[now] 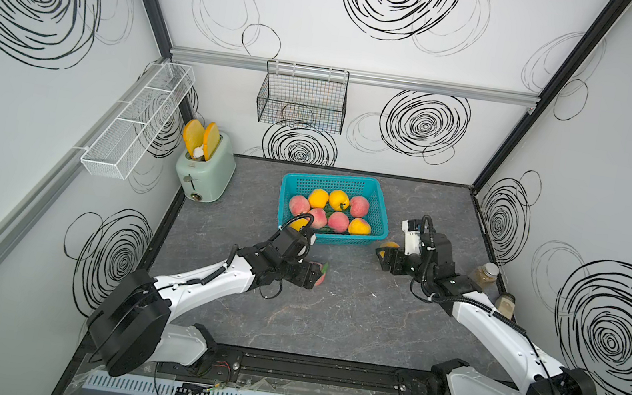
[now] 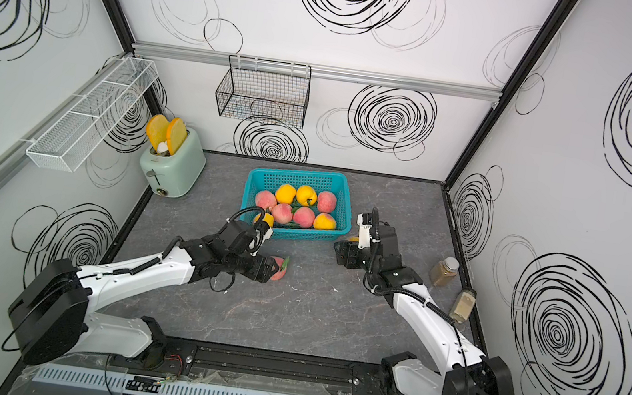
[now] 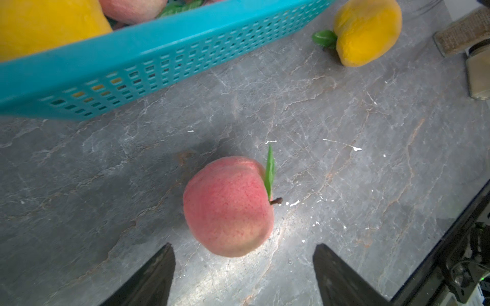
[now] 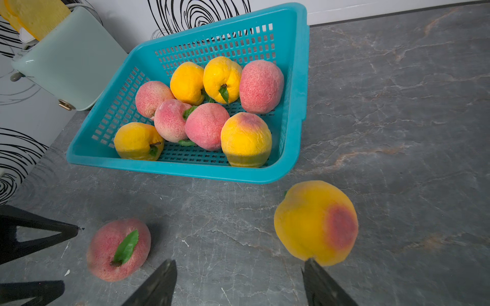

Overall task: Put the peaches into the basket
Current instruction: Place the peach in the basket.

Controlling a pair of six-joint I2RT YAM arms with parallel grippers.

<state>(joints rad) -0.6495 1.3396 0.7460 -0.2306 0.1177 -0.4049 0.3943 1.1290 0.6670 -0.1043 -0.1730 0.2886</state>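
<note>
Pink peach (image 3: 228, 206) unheld before spread left end effector (image 3: 244, 246), right end effector (image 4: 240, 261) spread, holding nothing

Basket (image 1: 334, 176) stands centre-rear on the table (image 1: 329, 326), eight peaches (image 1: 338, 222) in it. A ninth peach (image 1: 321, 276) lies before the front wall, apart from it; a tenth peach (image 1: 389, 244) lies just beside the right front corner. Toaster (image 1: 204, 174) at rear left; jar (image 1: 484, 274) and, nearer, second jar (image 1: 504, 305) along the right edge.

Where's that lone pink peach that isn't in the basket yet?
In the left wrist view the pink peach lies on the grey table in front of the teal basket, just ahead of the open left gripper, untouched.
</note>
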